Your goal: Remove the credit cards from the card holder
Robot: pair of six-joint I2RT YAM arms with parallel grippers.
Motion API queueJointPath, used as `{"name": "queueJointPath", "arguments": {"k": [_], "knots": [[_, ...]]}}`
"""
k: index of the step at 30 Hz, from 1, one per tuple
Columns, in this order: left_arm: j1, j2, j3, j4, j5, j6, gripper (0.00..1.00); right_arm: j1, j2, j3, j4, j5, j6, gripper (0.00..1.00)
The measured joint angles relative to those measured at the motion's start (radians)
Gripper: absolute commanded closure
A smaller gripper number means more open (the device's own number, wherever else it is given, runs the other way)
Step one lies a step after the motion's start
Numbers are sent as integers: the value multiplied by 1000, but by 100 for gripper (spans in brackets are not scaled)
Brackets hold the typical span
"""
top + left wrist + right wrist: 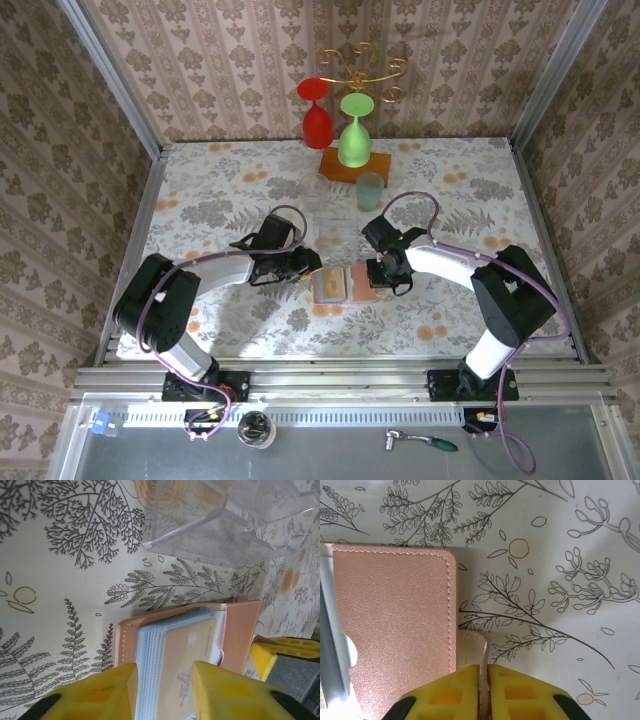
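Right end effector [483, 674] clamps card holder [395, 620] — long axis left–right | left end effector [164, 674] agape

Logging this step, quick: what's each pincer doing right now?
Left pincer: open, astride the card holder.
Right pincer: closed on the beige tab at the card holder's edge.

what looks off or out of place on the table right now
Nothing stands out. The card holder lies open and flat between the left claw and right claw, its cards tucked squarely in their sleeves; the clear box beyond it stands upright.
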Motion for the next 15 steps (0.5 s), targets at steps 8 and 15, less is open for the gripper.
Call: {"name": "queueJointPath", "arguments": {"k": [8,15], "knots": [[35,-61,-41,-25,-8,13,83,14,0,-10,43,-39,30,87],[35,-68,-78,-22,-12,16,94,30,0,-10,47,-44,37,87]]}}
